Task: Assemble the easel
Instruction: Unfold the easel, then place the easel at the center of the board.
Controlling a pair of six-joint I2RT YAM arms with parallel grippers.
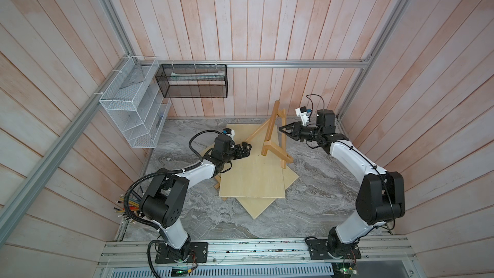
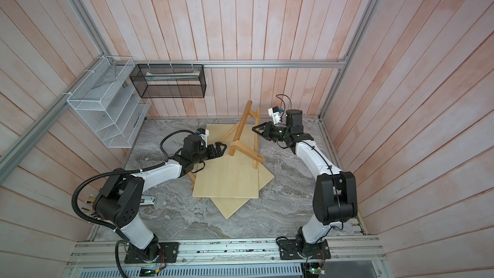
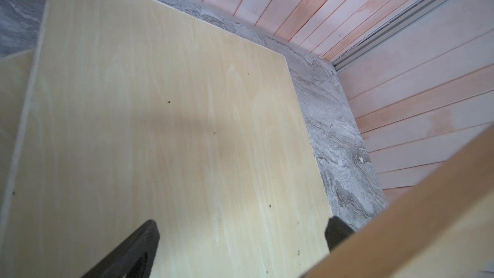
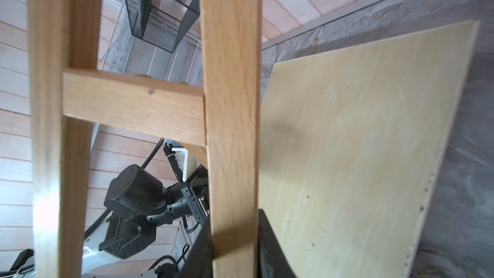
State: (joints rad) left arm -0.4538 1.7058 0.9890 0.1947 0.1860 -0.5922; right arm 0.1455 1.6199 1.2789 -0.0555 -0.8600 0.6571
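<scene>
The wooden easel frame [image 1: 269, 132] [image 2: 238, 132] stands tilted over two pale plywood boards [image 1: 248, 180] [image 2: 227, 180] lying overlapped on the marble table. My right gripper [image 1: 281, 129] [image 2: 254, 129] is shut on one upright leg [image 4: 230, 102] of the easel, with a crossbar [image 4: 133, 102] joining that leg to another slat. My left gripper [image 1: 248, 148] [image 2: 223, 147] is open just left of the easel's lower crossbar and holds nothing. In the left wrist view its gripper [image 3: 240, 231] hangs over a board [image 3: 160, 129], with an easel slat [image 3: 414, 223] beside one finger.
A black mesh basket [image 1: 192, 81] and a white wire rack [image 1: 133, 108] hang on the back-left walls. A bundle of pencils [image 1: 128, 207] sits behind the left arm, and a stapler [image 2: 147, 200] lies nearby. A short wooden piece [image 1: 217, 183] pokes out under the boards' left edge.
</scene>
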